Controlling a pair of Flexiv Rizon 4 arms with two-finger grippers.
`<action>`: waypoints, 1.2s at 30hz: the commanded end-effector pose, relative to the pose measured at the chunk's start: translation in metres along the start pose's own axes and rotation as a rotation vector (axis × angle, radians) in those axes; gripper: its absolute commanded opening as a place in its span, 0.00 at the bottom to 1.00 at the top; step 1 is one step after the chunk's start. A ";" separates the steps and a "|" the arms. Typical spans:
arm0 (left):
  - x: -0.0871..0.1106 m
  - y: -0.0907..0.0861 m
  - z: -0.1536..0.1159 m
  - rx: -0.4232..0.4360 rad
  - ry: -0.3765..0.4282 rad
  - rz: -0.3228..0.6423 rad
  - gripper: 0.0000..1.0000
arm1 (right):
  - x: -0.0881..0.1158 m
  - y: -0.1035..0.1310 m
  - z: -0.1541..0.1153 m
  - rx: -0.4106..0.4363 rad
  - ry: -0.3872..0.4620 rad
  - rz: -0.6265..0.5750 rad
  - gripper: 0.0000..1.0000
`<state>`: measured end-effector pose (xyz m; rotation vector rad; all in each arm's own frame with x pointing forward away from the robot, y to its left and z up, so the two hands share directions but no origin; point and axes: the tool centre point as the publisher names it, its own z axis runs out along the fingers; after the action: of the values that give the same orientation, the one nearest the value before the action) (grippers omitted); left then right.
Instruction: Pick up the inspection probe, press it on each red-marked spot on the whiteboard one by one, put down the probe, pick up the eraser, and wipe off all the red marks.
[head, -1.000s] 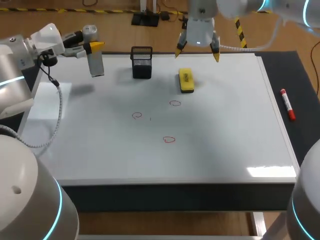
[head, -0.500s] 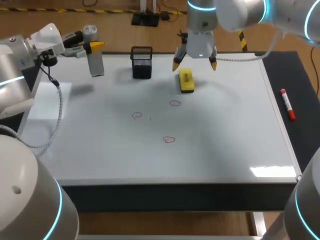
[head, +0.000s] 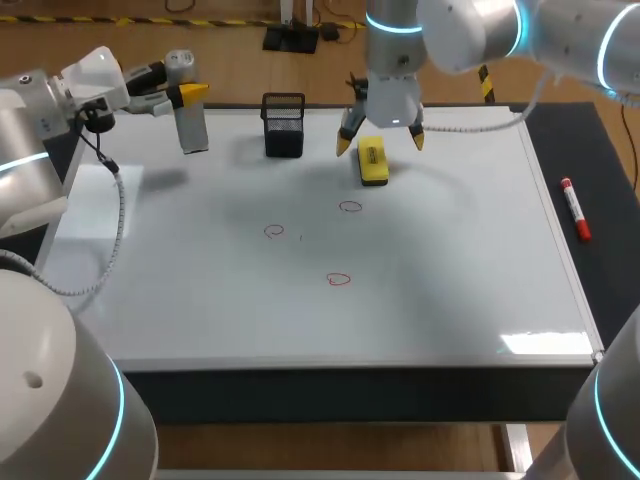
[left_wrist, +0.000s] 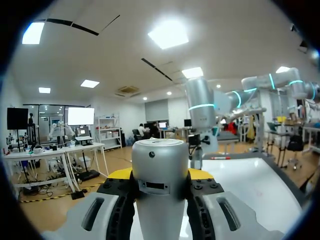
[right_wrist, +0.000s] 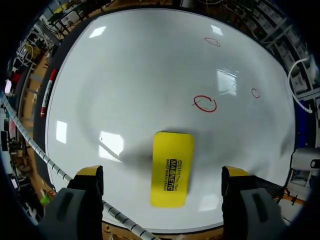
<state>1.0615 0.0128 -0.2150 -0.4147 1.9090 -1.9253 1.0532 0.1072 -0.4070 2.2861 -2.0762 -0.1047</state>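
Yellow eraser (right_wrist: 172, 150) lying flat on the whiteboard (right_wrist: 150, 65), between the widely spread yellow-tipped fingers of the right gripper (right_wrist: 162, 172), clear of both, three red marks (right_wrist: 205, 103) ahead of it, red marker (right_wrist: 46, 95) beside the board's edge

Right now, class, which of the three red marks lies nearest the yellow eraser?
The red mark just on the robot's side of the eraser. The other two sit farther off: one to its left, one nearer the front edge.

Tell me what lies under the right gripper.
The yellow eraser lies flat on the whiteboard beneath the right gripper, between its open fingers, untouched. The board under the eraser is hidden.
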 end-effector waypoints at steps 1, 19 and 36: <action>0.000 -0.001 0.000 0.000 -0.001 0.001 0.00 | -0.002 -0.005 0.004 -0.009 0.006 0.005 1.00; 0.000 -0.001 0.000 0.000 -0.001 0.001 0.00 | -0.005 -0.005 0.013 -0.026 -0.015 0.019 0.27; 0.000 -0.001 0.000 0.000 -0.001 0.001 0.00 | 0.008 0.002 -0.024 0.061 -0.033 0.079 0.00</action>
<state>1.0615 0.0128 -0.2150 -0.4148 1.9089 -1.9254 1.0673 0.1096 -0.4038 2.2298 -2.1911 -0.1201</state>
